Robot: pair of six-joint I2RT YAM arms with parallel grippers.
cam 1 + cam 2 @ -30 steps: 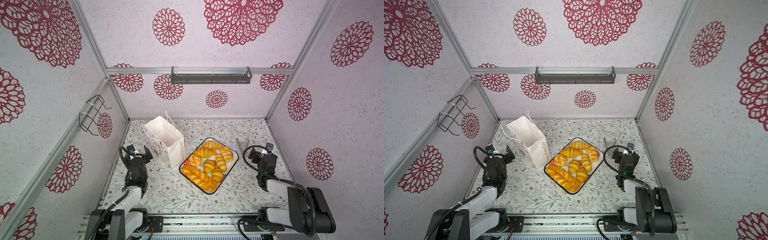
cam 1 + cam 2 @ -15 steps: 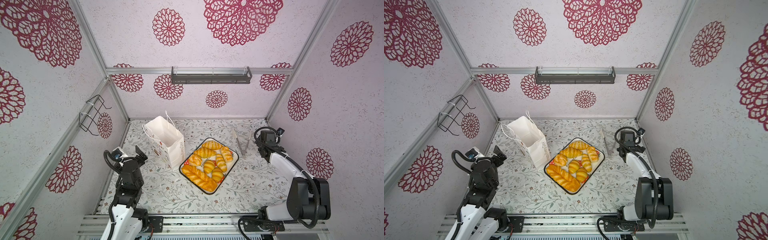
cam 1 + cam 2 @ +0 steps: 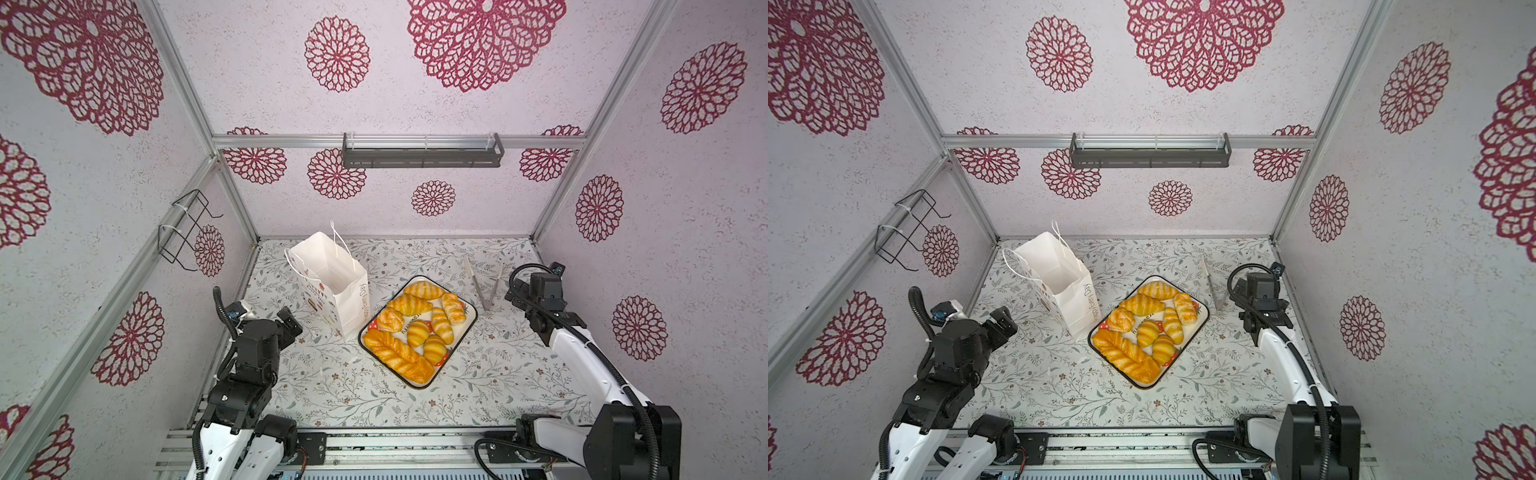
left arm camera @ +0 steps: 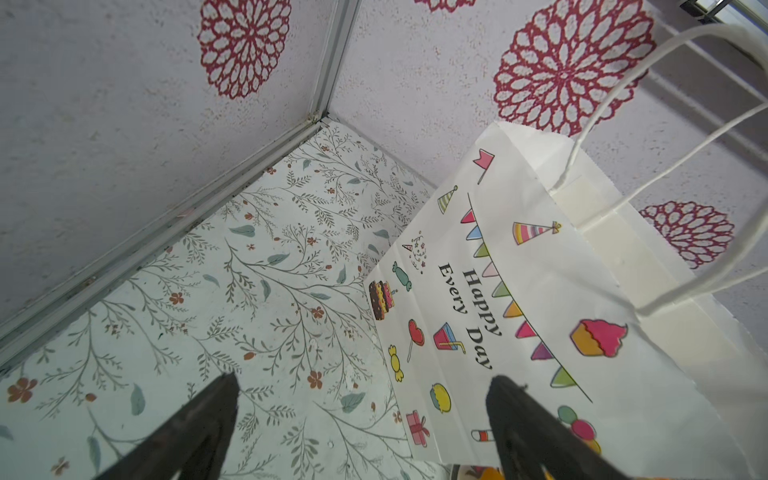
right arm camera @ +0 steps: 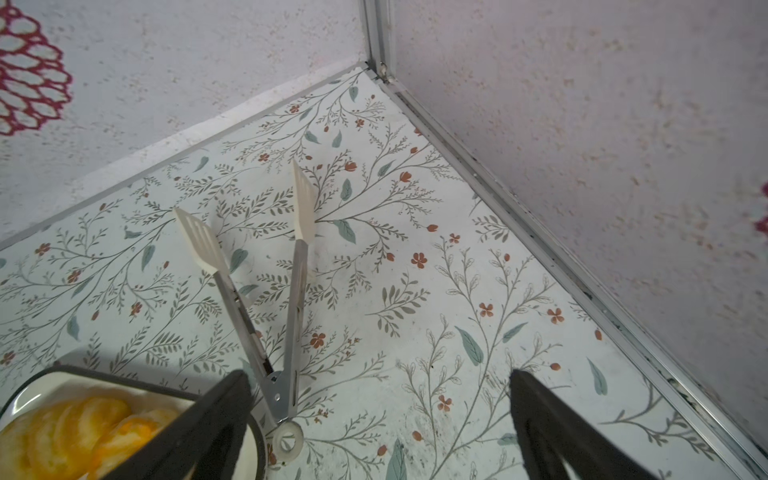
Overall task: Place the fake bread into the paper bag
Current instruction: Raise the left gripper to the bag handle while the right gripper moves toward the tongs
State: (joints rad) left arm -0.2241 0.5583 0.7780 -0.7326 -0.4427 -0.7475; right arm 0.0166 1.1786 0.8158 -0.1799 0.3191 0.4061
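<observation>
The fake bread [image 3: 417, 328] [image 3: 1148, 328] is a pile of several glossy golden pastries on a cream tray [image 3: 475, 316] [image 3: 1207, 312] in mid-table; a long plaited loaf [image 3: 397, 358] lies along the tray's near edge. The white paper bag [image 3: 332, 286] [image 3: 1061, 286] stands open just left of the tray, its printed side [image 4: 519, 291] facing my left gripper [image 3: 291, 325] [image 3: 1003, 321] [image 4: 361, 378]. That gripper is open and empty, a short way from the bag. My right gripper [image 3: 514, 300] [image 3: 1236, 297] [image 5: 378, 374] hangs open and empty right of the tray, where some bread [image 5: 83, 428] shows.
Metal tongs [image 3: 482, 286] [image 3: 1214, 286] [image 5: 266, 299] with cream tips lie splayed between the tray and my right gripper, hinge nearest the gripper. A dark shelf [image 3: 419, 156] hangs on the back wall and a wire rack [image 3: 187, 232] on the left wall. Walls close in on three sides.
Both arms have risen from low positions near the front. The right arm stayed at the far right beside the tongs; the left gripper now points at the bag. Both stayed open.
</observation>
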